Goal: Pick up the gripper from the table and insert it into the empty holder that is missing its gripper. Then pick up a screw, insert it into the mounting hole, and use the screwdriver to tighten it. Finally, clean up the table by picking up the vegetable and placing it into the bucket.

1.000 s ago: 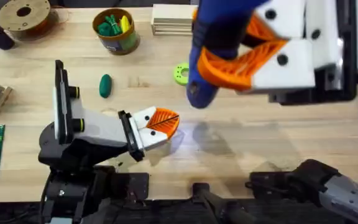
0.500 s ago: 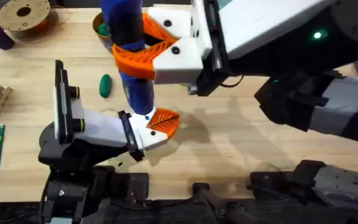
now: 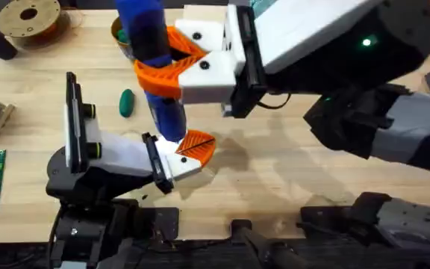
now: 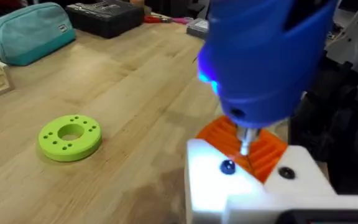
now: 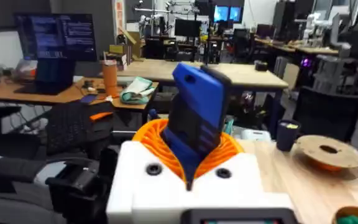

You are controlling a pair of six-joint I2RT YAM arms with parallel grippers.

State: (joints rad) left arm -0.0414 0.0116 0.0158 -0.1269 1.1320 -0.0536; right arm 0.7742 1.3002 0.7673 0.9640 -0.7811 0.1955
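Your right hand (image 3: 172,66) pinches the screwdriver (image 3: 154,67) upright, its bit over the screw (image 4: 228,167) in the holder (image 4: 247,186) beside the orange gripper (image 3: 195,144). Seat the bit squarely, press straight down, avoid tilting. Your left hand stays still and closed beneath the screwdriver.

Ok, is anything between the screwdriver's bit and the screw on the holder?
Nothing visible. In the left wrist view the screwdriver, held by the right gripper, has its bit pointing down just above the screw on the white holder, with only a small open gap between them.
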